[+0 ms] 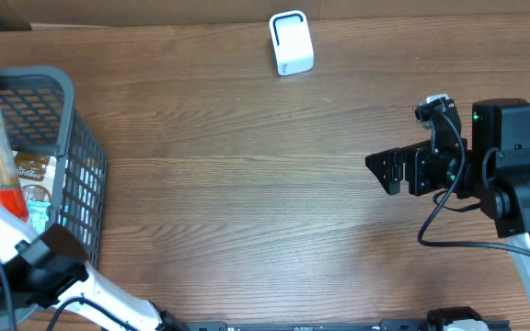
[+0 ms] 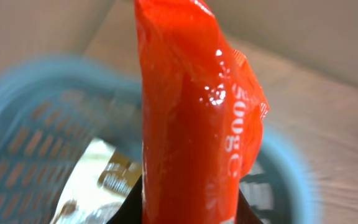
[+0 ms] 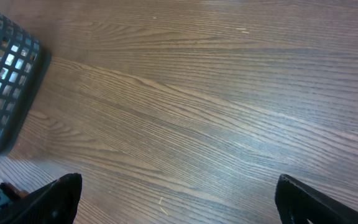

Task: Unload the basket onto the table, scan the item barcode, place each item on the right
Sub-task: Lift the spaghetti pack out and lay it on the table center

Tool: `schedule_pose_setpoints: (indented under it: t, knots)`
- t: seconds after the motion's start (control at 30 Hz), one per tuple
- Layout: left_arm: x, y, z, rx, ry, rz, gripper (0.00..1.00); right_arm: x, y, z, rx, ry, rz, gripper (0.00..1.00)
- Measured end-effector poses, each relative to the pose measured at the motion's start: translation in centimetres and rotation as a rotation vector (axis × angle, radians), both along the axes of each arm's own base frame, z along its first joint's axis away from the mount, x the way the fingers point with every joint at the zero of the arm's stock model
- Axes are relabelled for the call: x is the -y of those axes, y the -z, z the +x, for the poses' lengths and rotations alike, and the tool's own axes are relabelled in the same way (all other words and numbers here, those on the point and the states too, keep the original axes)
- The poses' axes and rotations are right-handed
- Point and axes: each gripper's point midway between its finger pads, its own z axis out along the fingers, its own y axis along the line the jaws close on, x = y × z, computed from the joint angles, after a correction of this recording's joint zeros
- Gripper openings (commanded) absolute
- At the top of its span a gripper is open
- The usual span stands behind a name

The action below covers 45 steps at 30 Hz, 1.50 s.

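Glossy crinkled red pouch [image 2: 188, 124] over mesh basket [image 1: 86, 193]

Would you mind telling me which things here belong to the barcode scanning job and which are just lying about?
Belonging to the job: red packet, clamped in the left gripper; white box at the far edge of the table, probably the scanner.

Just lying about: grey basket; other packets inside it; right gripper, open and holding nothing.
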Motion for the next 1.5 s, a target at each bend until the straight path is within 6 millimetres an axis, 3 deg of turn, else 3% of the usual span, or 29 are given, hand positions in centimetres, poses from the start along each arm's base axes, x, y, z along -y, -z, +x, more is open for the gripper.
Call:
schedule_pose_setpoints:
  t: [0.13,0.3,0.37,0.47,0.6,0.8,1.1,1.23,1.33,1.5]
  knots:
    - [5.0,-4.3,1.1,0.099,0.093,0.045,0.04,0.0,0.0,0.0,0.000,0.000,0.000,1.00]
    - [14.0,-8.6,0.8,0.198,0.235,0.019,0.04,0.0,0.0,0.0,0.001,0.000,0.000,1.00]
    - [17.7,-9.1,0.0,0.200,0.284,-0.036,0.05,0.0,0.0,0.0,0.000,0.000,0.000,1.00]
    - [22.5,-8.2,-1.4,0.141,0.340,-0.146,0.04,0.0,0.0,0.0,0.000,0.001,0.000,1.00]
    - [26.9,-5.5,-1.5,0.023,0.401,-0.236,0.05,0.1,0.0,0.0,0.001,0.003,-0.003,1.00]
    - [33.5,0.0,0.9,-0.138,0.482,-0.305,0.04,0.1,0.0,0.0,0.001,0.004,-0.005,1.00]
    - [41.5,8.1,4.4,-0.218,0.507,-0.386,0.05,0.1,0.0,0.1,0.001,0.005,-0.006,1.00]
    - [46.4,12.7,5.6,-0.198,0.523,-0.437,0.04,0.1,0.1,0.0,-0.004,0.005,-0.007,1.00]
    - [50.0,16.2,5.7,-0.183,0.513,-0.498,0.04,0.1,0.2,-0.2,-0.011,0.005,-0.007,1.00]
    - [53.2,21.9,4.4,-0.190,0.451,-0.578,0.04,0.2,0.2,-0.2,-0.013,0.005,-0.008,1.00]
